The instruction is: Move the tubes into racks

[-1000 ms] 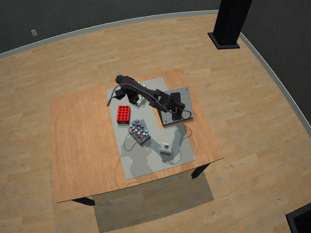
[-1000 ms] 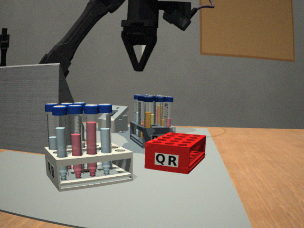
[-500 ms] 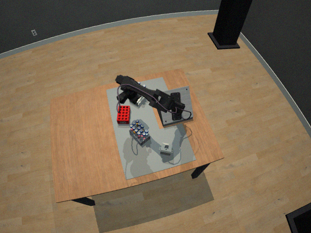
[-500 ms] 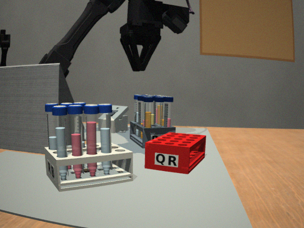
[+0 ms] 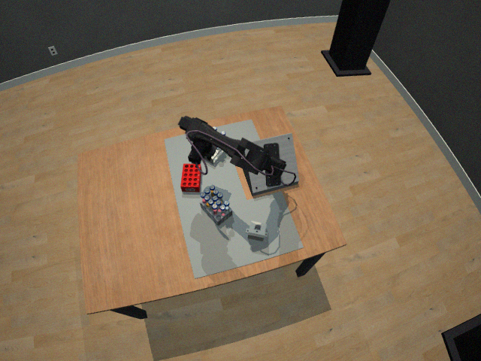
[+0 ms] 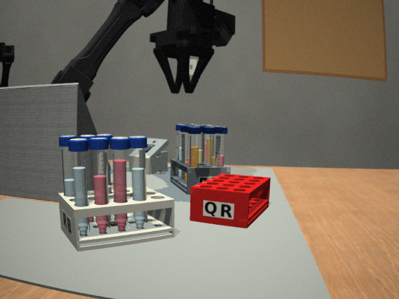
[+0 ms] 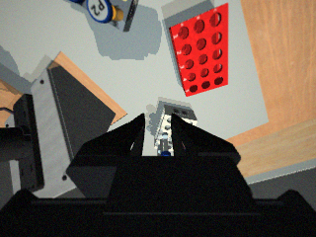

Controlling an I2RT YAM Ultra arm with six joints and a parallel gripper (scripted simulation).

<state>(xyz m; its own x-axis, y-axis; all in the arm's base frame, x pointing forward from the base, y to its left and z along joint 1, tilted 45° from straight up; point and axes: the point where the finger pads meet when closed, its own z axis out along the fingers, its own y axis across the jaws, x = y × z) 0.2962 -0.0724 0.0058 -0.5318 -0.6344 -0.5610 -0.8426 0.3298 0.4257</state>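
Tubes H2 and R2 cannot be identified, neither one's label being legible enough, so neither transfer is confirmed; capped tubes stand in source rack RA point(image 5: 220, 219) point(image 6: 193, 180) point(image 7: 131, 15) and destination rack RB point(image 5: 217, 156) point(image 6: 128, 208) point(image 7: 161, 129), while quarantine rack QR point(image 5: 194, 189) point(image 6: 196, 205) point(image 7: 210, 64) shows no tubes. The gripper point(image 5: 194, 156) point(image 6: 182, 91) point(image 7: 158, 118), empty, its fingers narrowly parted, hangs above the counter point(image 5: 124, 217) point(image 6: 348, 208) point(image 7: 276, 49). RA's crowded caps would restrict finger access.

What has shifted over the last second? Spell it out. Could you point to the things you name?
The claw point(image 6: 182, 91) point(image 7: 158, 118) has turned at the wrist, counterclockwise seen from above, its cable loop swinging round with it. Nothing was visibly taken hold of or let go. Racks RA point(image 5: 209, 213) point(image 6: 192, 177), RB point(image 6: 125, 209) and QR point(image 5: 184, 188) point(image 6: 196, 205) point(image 7: 209, 48) stayed put.
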